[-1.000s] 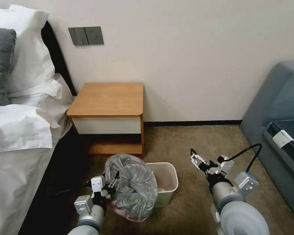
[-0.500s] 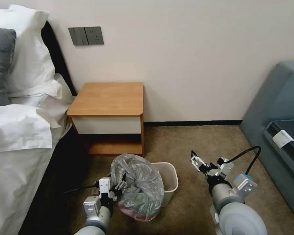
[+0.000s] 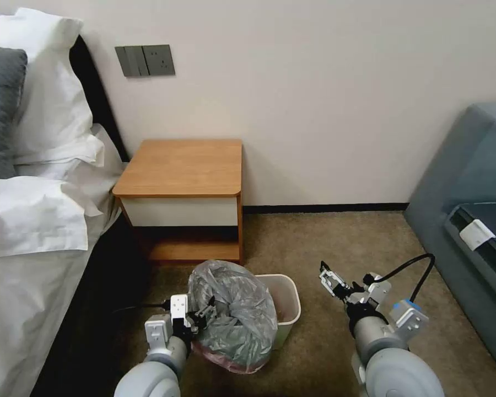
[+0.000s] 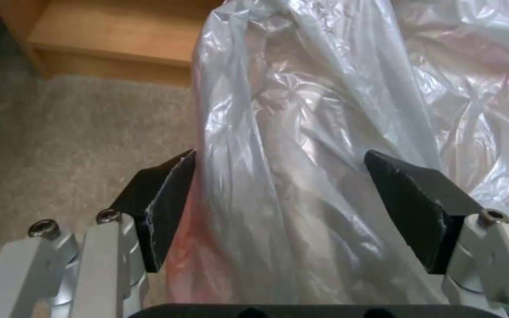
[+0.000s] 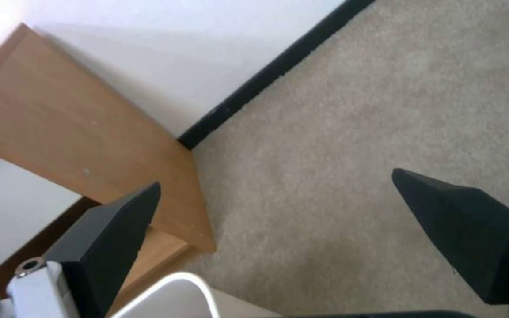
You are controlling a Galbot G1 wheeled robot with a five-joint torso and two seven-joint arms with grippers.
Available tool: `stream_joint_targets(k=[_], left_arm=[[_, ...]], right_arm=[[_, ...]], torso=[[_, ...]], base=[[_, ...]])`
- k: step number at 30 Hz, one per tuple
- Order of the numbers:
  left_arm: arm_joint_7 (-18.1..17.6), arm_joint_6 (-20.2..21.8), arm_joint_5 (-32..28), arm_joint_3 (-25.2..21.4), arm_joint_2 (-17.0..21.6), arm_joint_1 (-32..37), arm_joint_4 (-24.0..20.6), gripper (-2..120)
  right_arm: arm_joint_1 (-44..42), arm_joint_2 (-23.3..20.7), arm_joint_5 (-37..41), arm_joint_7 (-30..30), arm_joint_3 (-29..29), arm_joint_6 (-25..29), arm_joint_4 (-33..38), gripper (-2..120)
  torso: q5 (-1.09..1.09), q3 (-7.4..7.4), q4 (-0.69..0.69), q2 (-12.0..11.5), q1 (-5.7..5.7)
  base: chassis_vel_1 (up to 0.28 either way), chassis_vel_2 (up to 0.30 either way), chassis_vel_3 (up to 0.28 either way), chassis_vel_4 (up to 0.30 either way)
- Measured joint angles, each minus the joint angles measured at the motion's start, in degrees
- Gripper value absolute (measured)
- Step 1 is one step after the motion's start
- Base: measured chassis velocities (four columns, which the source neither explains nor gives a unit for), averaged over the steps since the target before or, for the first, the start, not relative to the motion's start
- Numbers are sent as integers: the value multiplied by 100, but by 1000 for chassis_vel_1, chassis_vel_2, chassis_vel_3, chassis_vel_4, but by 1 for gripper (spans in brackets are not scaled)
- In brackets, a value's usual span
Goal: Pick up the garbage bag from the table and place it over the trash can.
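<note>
One crinkly grey garbage bag [image 3: 234, 315], pink-edged, ballooned over trash can [image 3: 288, 305], btwn part-open left gripper [image 3: 202, 316]; right gripper [image 3: 329, 277] open, empty.

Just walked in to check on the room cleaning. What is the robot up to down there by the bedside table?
It is fitting a garbage bag onto the trash can on the carpet in front of the table. The left gripper has its fingers partly spread with bag plastic between them, not clamped. The bag bulges over the can's left side; the right part of the rim is uncovered. The right gripper hangs open above the carpet to the can's right, holding nothing.
</note>
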Motion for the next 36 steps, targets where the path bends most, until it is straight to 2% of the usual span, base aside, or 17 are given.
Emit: stream_joint_targets(k=[2, 6, 16, 19, 21, 23, 25, 26, 28, 29, 32, 33, 36], left_arm=[[-163, 204, -278, 29, 84, -144, 16, 75], [-305, 360, -506, 83, 176, -306, 100, 75], [-541, 594, -732, 258, 252, -574, 286, 74], [-684, 778, -879, 299, 222, -700, 349, 71], [-716, 841, -884, 303, 195, -732, 390, 62], [-717, 862, -884, 304, 185, -737, 406, 60], [-717, 882, -883, 301, 165, -725, 412, 48], [-717, 882, -883, 301, 165, -725, 412, 48], [-712, 885, -881, 291, 136, -696, 412, 35], [-712, 885, -881, 291, 136, -696, 412, 35], [-687, 864, -870, 265, 104, -647, 403, 21], [-687, 864, -870, 265, 104, -647, 403, 21], [-440, 540, -647, 162, 67, -507, 402, 9]], right_arm=[[-9, 29, -36, 3, -24, 10, -65, 100], [-28, 90, -96, 5, -54, 29, -162, 100], [-119, 217, -242, -19, -76, 73, -306, 100], [-137, 240, -284, -34, -77, 88, -353, 100], [-122, 238, -285, -37, -77, 91, -369, 100], [-107, 231, -286, -37, -77, 92, -377, 100], [-73, 213, -274, -38, -75, 93, -384, 100], [-73, 213, -274, -38, -75, 93, -384, 100], [-45, 202, -264, -38, -74, 93, -397, 100], [-45, 202, -264, -38, -74, 93, -397, 100], [-38, 198, -273, -144, -71, 93, -405, 100], [-38, 198, -273, -144, -71, 93, -405, 100], [-96, 99, -323, -643, -29, 92, -211, 100]], torso=[[0, 0, 0, 0, 0], [0, 0, 0, 0, 0], [0, 0, 0, 0, 0], [0, 0, 0, 0, 1], [0, 0, 0, 0, 1], [0, 0, 0, 0, 1], [0, 0, 0, 0, 1], [0, 0, 0, 0, 1], [0, 0, 0, 0, 1], [0, 0, 0, 0, 1], [1, 0, 0, 0, 1], [1, 0, 0, 0, 1], [0, 0, 0, 0, 1]], base=[[0, 0, 0, 0], [0, 0, 0, 0], [0, 0, 0, 0], [0, 0, 0, 0], [0, 0, 0, 0], [0, 0, 0, 0], [0, 0, 0, 0], [0, 0, 0, 0], [0, 0, 0, 0], [0, 0, 0, 0], [0, 0, 0, 0], [0, 0, 0, 0], [0, 0, 0, 0]])
